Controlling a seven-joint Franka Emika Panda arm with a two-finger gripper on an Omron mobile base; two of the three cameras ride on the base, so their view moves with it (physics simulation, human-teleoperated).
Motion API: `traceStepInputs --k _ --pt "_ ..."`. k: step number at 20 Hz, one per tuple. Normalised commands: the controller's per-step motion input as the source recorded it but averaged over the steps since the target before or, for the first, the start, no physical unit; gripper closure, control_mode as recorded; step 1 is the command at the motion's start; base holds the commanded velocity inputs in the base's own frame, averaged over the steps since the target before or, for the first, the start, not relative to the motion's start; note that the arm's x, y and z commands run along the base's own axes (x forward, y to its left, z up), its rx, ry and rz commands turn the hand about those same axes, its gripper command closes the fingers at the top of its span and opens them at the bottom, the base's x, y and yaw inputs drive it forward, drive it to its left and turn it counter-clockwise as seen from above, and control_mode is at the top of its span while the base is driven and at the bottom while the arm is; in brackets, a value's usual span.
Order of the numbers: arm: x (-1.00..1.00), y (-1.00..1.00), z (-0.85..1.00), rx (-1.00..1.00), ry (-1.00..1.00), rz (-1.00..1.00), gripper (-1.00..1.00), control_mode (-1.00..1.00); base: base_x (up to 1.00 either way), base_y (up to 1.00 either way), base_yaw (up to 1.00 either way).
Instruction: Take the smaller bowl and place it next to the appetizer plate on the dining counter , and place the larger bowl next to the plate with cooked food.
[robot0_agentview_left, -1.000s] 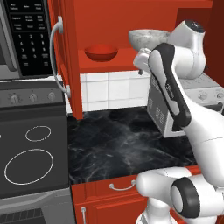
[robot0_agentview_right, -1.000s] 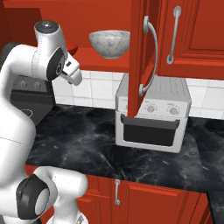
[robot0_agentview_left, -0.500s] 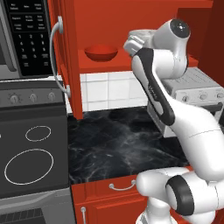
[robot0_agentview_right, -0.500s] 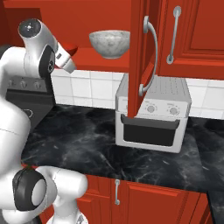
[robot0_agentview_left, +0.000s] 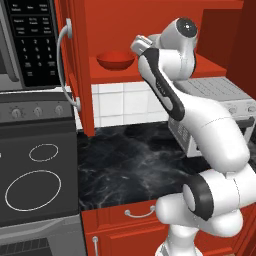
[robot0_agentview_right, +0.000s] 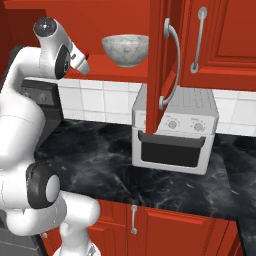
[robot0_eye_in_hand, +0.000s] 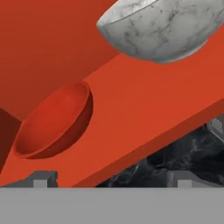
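The smaller bowl (robot0_agentview_left: 116, 60), glossy red, sits on the open cabinet's red shelf (robot0_eye_in_hand: 144, 109). In the hand view the smaller bowl (robot0_eye_in_hand: 52, 122) lies at the lower left and the larger bowl (robot0_eye_in_hand: 162, 26), grey-white marbled, at the upper right on the same shelf. The larger bowl (robot0_agentview_right: 125, 50) stands upright, to the right of the hand. My gripper (robot0_eye_in_hand: 111, 179) is open, its fingertips (robot0_eye_in_hand: 41, 178) wide apart, just in front of the shelf edge with nothing between them. The gripper (robot0_agentview_left: 140, 46) hovers right of the red bowl. The plates and the dining counter are out of view.
An open red cabinet door (robot0_agentview_left: 75, 65) with a long handle hangs left of the shelf; another door (robot0_agentview_right: 162, 65) hangs in front of the toaster oven (robot0_agentview_right: 172, 132). A microwave (robot0_agentview_left: 30, 40) and a stove (robot0_agentview_left: 35, 175) stand at left. Below lies a black marble countertop (robot0_agentview_left: 130, 160).
The arm has swung up and to the left, bringing the hand from beside the toaster oven to the shelf edge near the bowls. The bowls have not moved.
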Motion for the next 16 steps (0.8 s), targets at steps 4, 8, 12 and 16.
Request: traceStepInputs --k 4,8,12,16 --pt "0.69 0.03 0.0 0.0 0.07 0.11 -1.0 -1.0 0.0 0.0 0.0" --pt "0.6 0.15 0.0 0.0 0.08 0.05 -1.0 -1.0 0.0 0.0 0.0" --pt "0.42 0.31 0.0 0.0 0.0 0.0 -1.0 -1.0 0.0 0.0 0.0" --pt "0.32 0.27 -0.08 0.0 0.0 0.0 -1.0 -1.0 0.0 0.0 0.0"
